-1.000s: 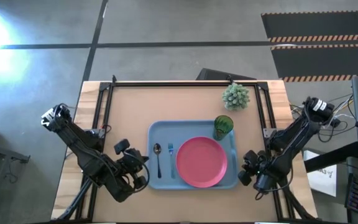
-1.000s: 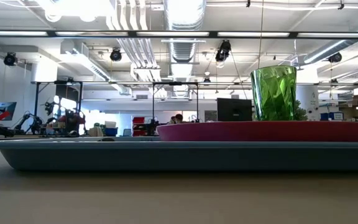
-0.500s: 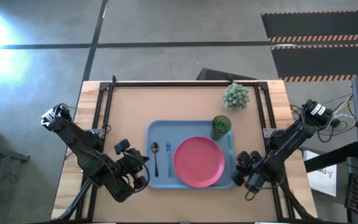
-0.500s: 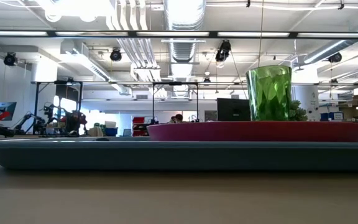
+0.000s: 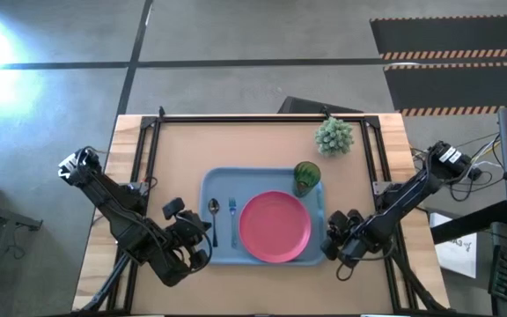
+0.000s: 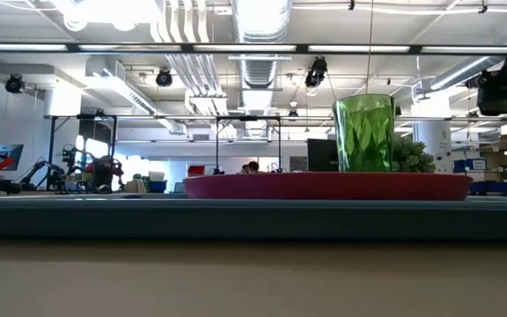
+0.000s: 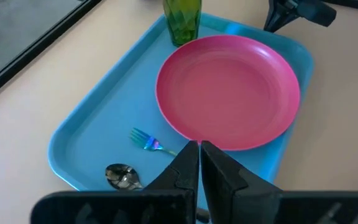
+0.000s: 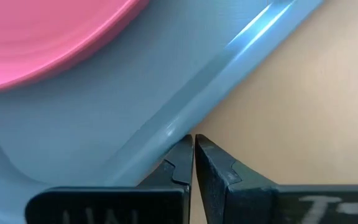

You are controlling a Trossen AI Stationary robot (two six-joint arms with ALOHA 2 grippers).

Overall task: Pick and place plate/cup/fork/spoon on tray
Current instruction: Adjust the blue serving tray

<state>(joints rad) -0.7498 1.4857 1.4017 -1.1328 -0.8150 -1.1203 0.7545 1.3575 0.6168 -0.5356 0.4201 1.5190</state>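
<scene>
The tray [image 5: 221,251] has slid across the table [image 5: 262,145] toward the left arm: a second ago its right edge lay further right, and the right end effector [image 5: 331,246] has followed it over, staying low against that edge the whole way. Its two fingers are pressed together, gripping nothing; in the right wrist view their tips sit right at the raised blue rim [image 8: 229,62], touching it or all but touching, so this reads as a push with a clenched tool, not a lift.

Just past those fingertips, inside the rim, lies the plate [image 5: 275,227], pink and flat on the tray floor. Beyond the plate, on the tray's far side from this arm, the fork [image 5: 232,220] and the spoon [image 5: 213,219] lie side by side. The cup [image 5: 306,176] stands upright in the tray's back corner, and the little potted plant [image 5: 334,135] stands on bare table behind it, apart from the tray.

The left end effector [image 5: 199,240] waits at the tray's opposite edge, fingers likewise clenched and empty.

All four pieces are already on the tray, so the placing looks finished to me; this sideways shove seems a final squaring-up of the tray itself.
</scene>
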